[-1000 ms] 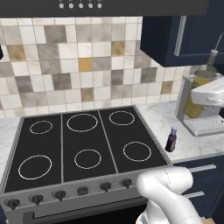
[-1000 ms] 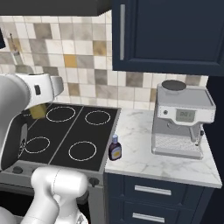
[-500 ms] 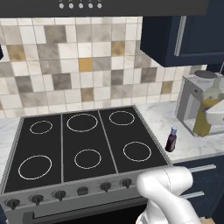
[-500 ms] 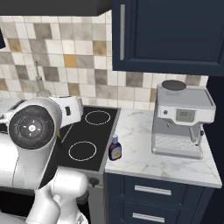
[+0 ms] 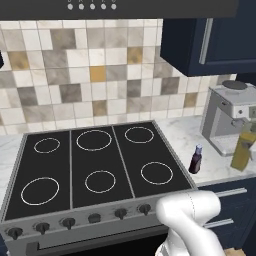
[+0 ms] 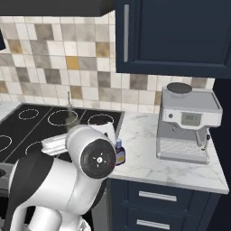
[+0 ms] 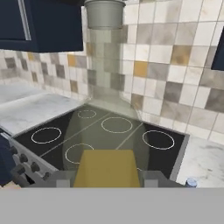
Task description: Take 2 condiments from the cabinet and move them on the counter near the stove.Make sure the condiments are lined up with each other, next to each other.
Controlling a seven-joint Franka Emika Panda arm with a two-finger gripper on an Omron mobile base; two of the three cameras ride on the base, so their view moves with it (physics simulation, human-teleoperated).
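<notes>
my claw (image 7: 105, 180) is clamped on the oil bottle (image 7: 105, 109), upright, while the dark sauce bottle (image 5: 195, 159) waits on the table (image 5: 182, 135) below to line up beside.

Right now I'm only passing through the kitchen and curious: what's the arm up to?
The gripper is shut on the oil bottle; the hand view looks along the bottle at the stove. In the left base view the oil bottle hangs at the right edge, over the counter in front of the coffee machine. The dark bottle already stands on the counter right beside the stove. The oil bottle is not yet set down next to it.
</notes>
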